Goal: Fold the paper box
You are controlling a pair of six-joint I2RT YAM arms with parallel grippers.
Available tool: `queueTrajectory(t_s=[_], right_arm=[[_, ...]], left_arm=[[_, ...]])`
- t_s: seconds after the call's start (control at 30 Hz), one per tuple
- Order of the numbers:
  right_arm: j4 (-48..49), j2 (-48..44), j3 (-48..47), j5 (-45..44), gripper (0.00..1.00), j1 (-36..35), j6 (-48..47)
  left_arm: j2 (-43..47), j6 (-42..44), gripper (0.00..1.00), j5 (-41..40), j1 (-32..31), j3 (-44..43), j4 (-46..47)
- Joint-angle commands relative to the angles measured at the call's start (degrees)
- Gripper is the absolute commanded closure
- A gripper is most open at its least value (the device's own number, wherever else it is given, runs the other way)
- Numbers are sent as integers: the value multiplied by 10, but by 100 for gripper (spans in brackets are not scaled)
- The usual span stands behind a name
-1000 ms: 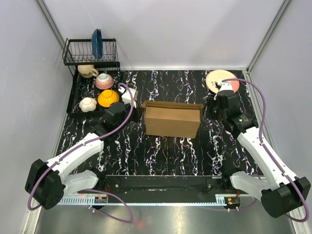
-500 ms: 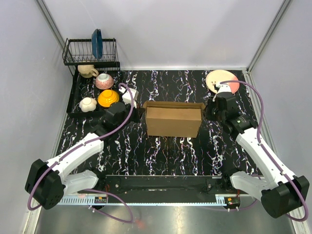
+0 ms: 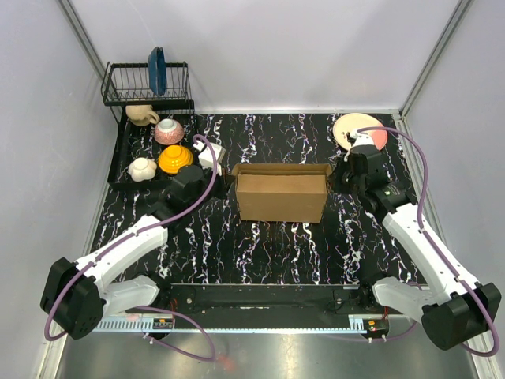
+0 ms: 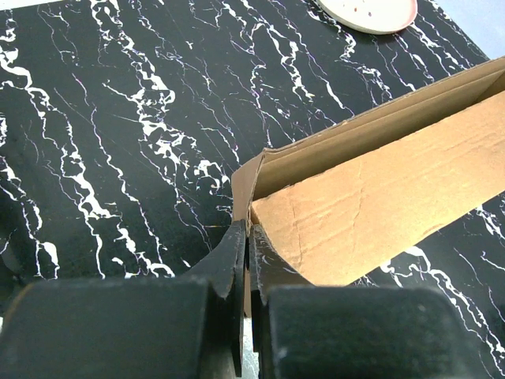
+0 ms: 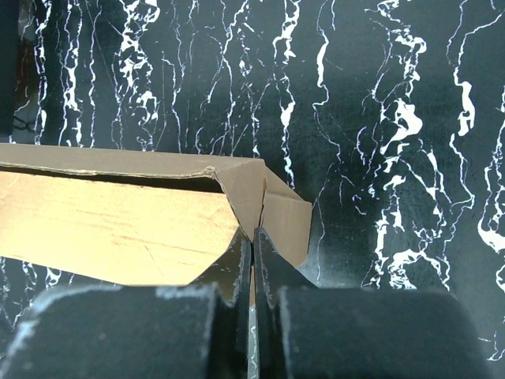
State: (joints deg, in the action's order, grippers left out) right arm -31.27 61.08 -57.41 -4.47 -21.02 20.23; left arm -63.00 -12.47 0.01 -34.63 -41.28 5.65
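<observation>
Box: You see a brown cardboard box (image 3: 282, 196) standing mid-table on the black marbled table (image 3: 260, 253). Its top is open and one long side faces the near edge, between your two arms.
Left claw: Your left claw (image 4: 245, 234) is pressed together on the thin flap at the box's left end.
Right claw: Your right claw (image 5: 252, 235) is pinched together on the small flap at the box's right end.
What changed: A second ago the right claw stood partly apart at that flap, and it has since clamped on it. The left claw has kept its grip, and the box has barely shifted.
Meaning: Both ends now look held, so you seem ready to fold the end flaps. The folding is not finished.
Surroundings: A plate (image 3: 359, 130) lies far right. Bowls (image 3: 174, 158) and a rack (image 3: 146, 85) sit far left, apart from the box.
</observation>
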Motion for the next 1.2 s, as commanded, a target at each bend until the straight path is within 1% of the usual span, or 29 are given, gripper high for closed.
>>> queueTrajectory(t_s=[0.0, 0.17, 0.2, 0.37, 0.63, 0.93, 1.17], right_arm=[[-17, 8, -53, 23, 100, -3, 29], [-54, 28, -90, 44, 100, -3, 49], [-60, 33, -95, 44, 100, -3, 53], [-86, 51, -111, 64, 100, -3, 66], [-93, 56, -116, 90, 100, 5, 76], [-97, 66, -120, 133, 100, 15, 86], [-88, 72, -118, 155, 100, 17, 107]], left_arm=[[1, 16, 100, 2, -3, -23, -15], [-4, 27, 100, 2, -3, -29, -26], [-5, 29, 100, -12, -2, -30, -27], [-7, 40, 100, -25, -3, -34, -37], [-12, 70, 100, -55, -6, -47, -56], [-22, 121, 100, -108, -38, -57, -72], [-24, 120, 100, -119, -50, -54, -68]])
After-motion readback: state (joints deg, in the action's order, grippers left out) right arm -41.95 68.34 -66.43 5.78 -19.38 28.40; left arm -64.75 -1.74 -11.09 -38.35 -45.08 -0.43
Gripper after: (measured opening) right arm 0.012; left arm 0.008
